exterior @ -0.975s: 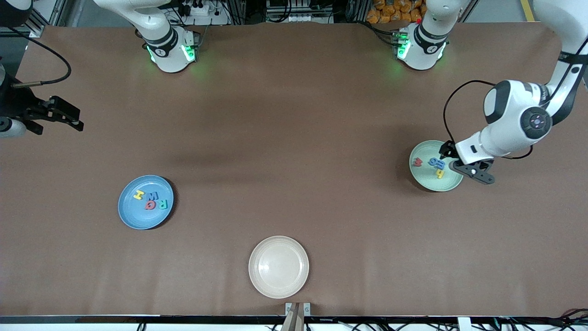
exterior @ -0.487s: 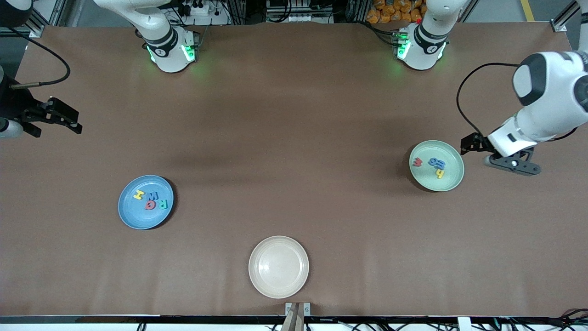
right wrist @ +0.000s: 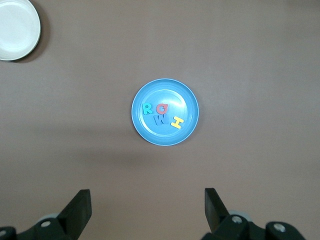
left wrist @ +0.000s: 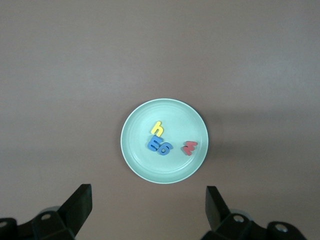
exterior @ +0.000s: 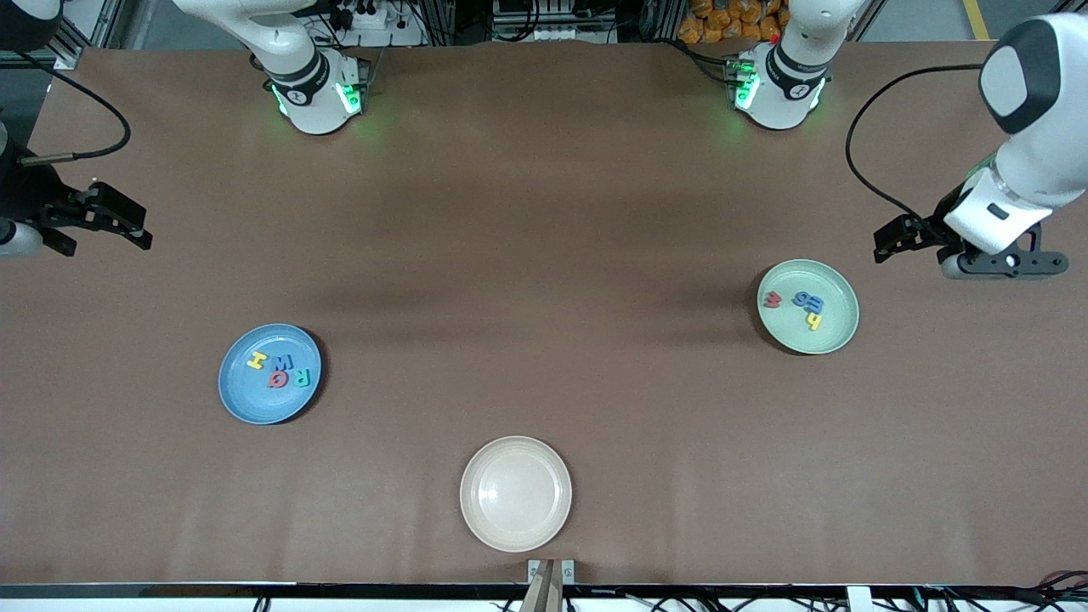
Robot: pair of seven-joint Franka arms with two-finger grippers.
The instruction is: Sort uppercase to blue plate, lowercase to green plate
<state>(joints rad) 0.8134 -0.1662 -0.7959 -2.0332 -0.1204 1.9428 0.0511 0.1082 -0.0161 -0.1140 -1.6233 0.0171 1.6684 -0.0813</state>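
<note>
The blue plate (exterior: 240, 398) (right wrist: 150, 132) holds the uppercase letters: yellow H (exterior: 257, 359), blue W (exterior: 281, 362), red Q (exterior: 277, 380) and green R (exterior: 301, 378). In the green plate (exterior: 837, 336) (left wrist: 140, 165) lie the lowercase letters: red w (exterior: 772, 299), two blue ones (exterior: 807, 300) touching each other, and yellow h (exterior: 814, 320). My left gripper (exterior: 1003, 262) (left wrist: 148, 210) hangs open and empty over bare table beside the green plate, toward the left arm's end. The right gripper (exterior: 21, 238) (right wrist: 147, 210) waits open and empty at the right arm's end of the table.
A cream plate (exterior: 476, 520) (right wrist: 15, 30) with nothing in it sits near the table's front edge, nearer to the front camera than both other plates. Brown table covering stretches between the three plates.
The left arm has lifted off the green plate and swung toward its own end of the table, with its jaws spread wide. The right arm has hardly moved.
</note>
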